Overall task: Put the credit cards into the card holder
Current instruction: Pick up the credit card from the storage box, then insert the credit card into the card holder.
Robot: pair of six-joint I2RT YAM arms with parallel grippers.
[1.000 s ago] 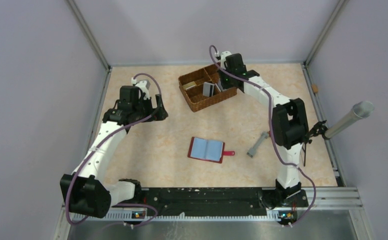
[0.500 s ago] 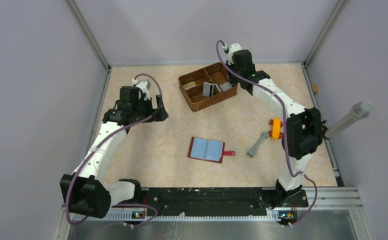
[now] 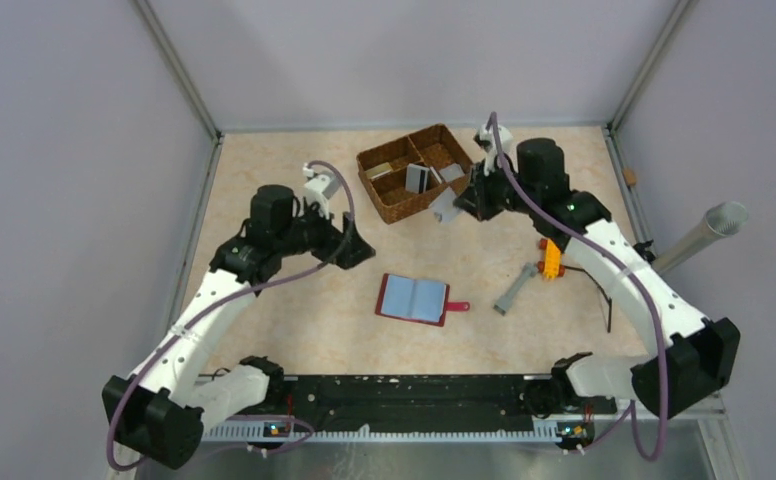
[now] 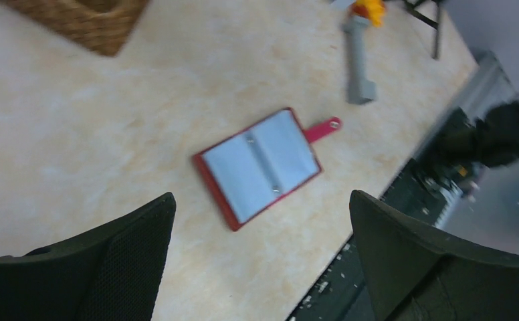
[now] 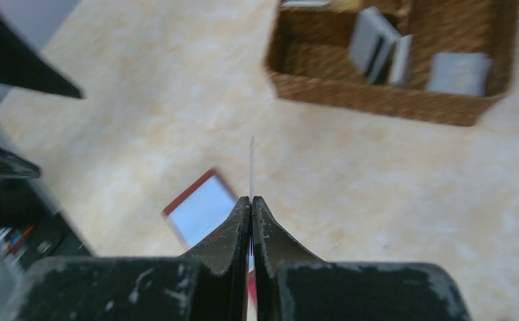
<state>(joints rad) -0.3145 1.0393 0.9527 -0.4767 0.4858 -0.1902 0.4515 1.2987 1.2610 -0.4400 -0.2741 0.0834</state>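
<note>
The right claw (image 5: 251, 200) pinches a grey credit card (image 3: 447, 212) beside the wicker basket (image 3: 407, 209), while the left claw (image 4: 262, 200) gapes wide near the open red card holder (image 4: 260, 164).

Top external: fixed high above and behind the arm bases, tilted down toward the far wall. The whole table (image 3: 294, 330) is taken in from a distance.

Left wrist: carried over the left-middle of the table and aimed obliquely down and rightward, framed by its own wide-spread fingers (image 4: 130, 261).

Right wrist: set close behind its pressed-together fingers (image 5: 233, 234) and aimed down and leftward along the edge-on credit card (image 5: 251, 167).

Overlap: the card holder (image 3: 414, 298) is recorded in all three views. The wicker basket (image 3: 404, 208) is seen whole from the top, its compartments from the right wrist, and one corner only from the left wrist.
</note>
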